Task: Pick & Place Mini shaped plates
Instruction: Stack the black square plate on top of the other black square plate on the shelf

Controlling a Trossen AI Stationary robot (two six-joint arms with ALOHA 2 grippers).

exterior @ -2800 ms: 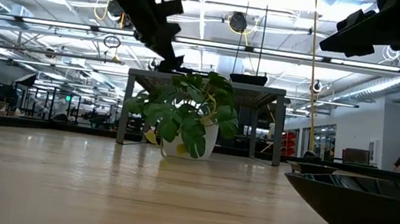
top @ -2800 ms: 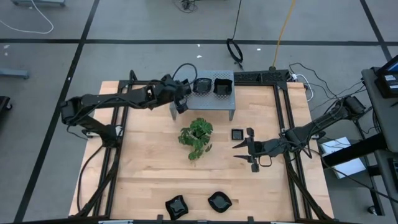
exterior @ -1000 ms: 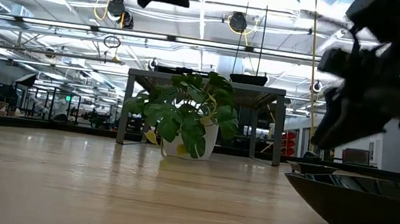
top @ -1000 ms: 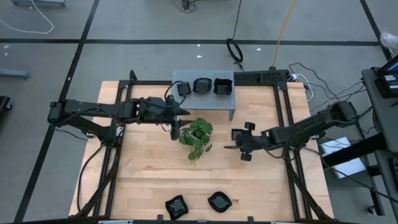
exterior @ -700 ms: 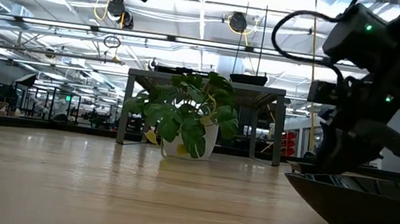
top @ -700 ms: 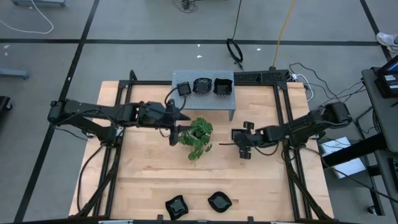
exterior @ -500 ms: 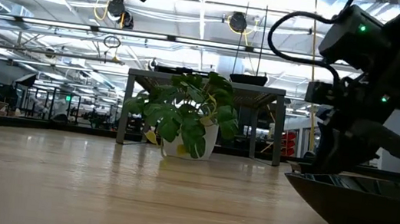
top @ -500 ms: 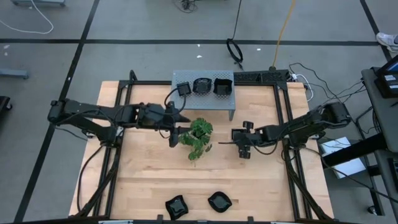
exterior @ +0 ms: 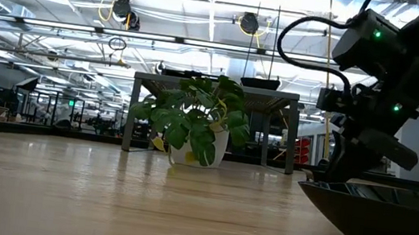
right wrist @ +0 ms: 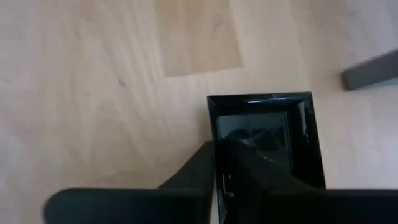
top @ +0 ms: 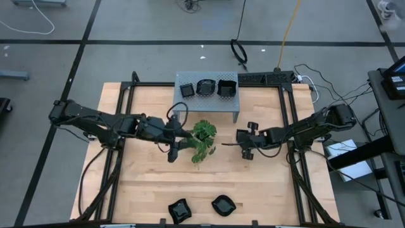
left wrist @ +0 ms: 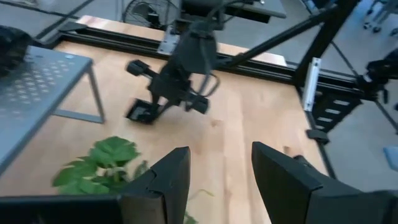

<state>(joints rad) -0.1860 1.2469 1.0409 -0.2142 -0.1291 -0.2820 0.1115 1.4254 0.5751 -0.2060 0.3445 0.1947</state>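
Fingers point(right wrist: 202, 174) of your right gripper point(right wrist: 224, 149) are pinching one raised side wall of the square plate point(right wrist: 267, 134), one finger outside the rim and one inside the well, with the jaws drawn almost together. In the high view this is happening right of centre, just right of the plant point(top: 201, 139); the plate is sitting flat on the table point(top: 272, 190).

Your left gripper point(left wrist: 214, 180) is hovering left of the plant with its jaws part open and nothing between them.

Three more plates are resting on the shelf point(top: 231, 104) at upper centre: a square one point(top: 186, 90), a round one point(top: 204, 87) and another square one point(top: 226, 87). Two wavy-edged plates point(top: 179, 209) are lying at the bottom edge of the table.

You are probably dealing with something light, rigid and slick: the black glaze is throwing hard reflections, so the thin wall could be sliding between the pads if you are tilting it. It may also be chipping if you are knocking it on the metal. Taking hold across the middle of one straight wall, as you are doing, looks the best choice; a corner would be giving less contact.

Around it, the table is pale matte wood with visible grain, the shelf is grey perforated metal on thin legs, and the plant is soft and leafy in a pale pot.
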